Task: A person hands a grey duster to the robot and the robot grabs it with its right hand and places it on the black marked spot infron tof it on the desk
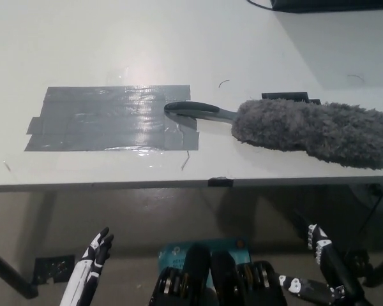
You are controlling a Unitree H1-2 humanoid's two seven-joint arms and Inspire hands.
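Lying flat on the white desk (115,38), the grey duster (313,131) has its fluffy head toward the right edge and its dark handle (198,110) pointing left. Only the handle tip overlaps the right end of the dark taped patch (108,118); the fluffy head sits wholly off it, on bare desk. A small strip of black tape (286,96) lies just behind the duster head, another short piece (221,182) at the desk's front edge.

Right hand (322,252) — below the desk edge at lower right, black, empty, well apart from the duster; fingers look extended, though partly hard to make out against the dark floor.

Left hand (96,250) — white, resting low at the lower left under the desk, fingers straight and slightly spread, holding nothing.
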